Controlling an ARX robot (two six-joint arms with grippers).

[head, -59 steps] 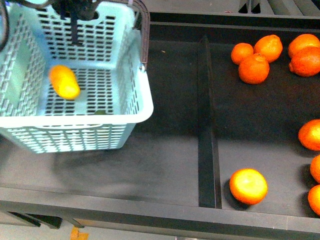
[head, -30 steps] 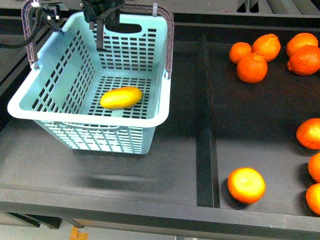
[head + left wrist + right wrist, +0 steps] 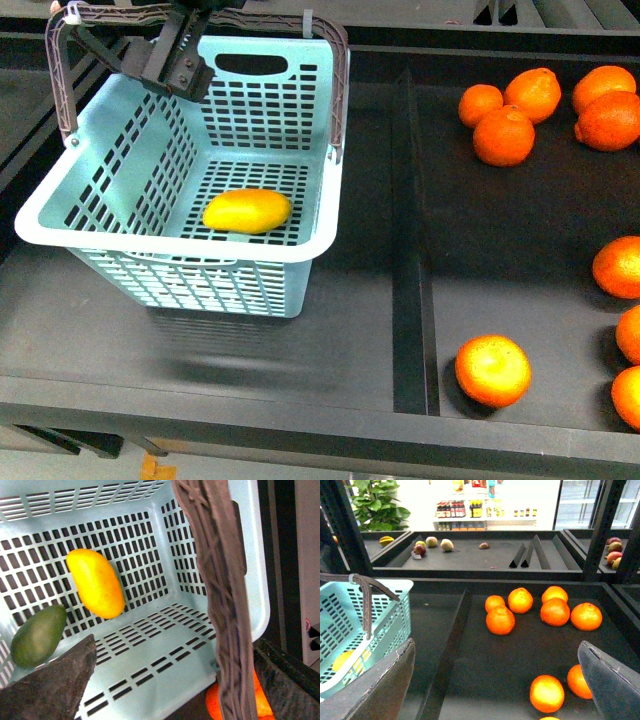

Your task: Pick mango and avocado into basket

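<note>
Basket [image 3: 60, 215] on dark shelf [image 3: 330, 330], oranges [image 3: 507, 136] past divider [image 3: 408, 250]

The flat black counter [image 3: 340, 300], split in two parts by a low black divider strip [image 3: 412, 250], carries the large light teal plastic basket [image 3: 250, 275] with slotted sides on its left part, standing level, and round oranges [image 3: 494, 370] on its right part.

Even overhead light, soft shadows on the black shelf [image 3: 350, 300]; wrist-view fingers [image 3: 375, 690] blurred; bright, washed-out background beyond.
</note>
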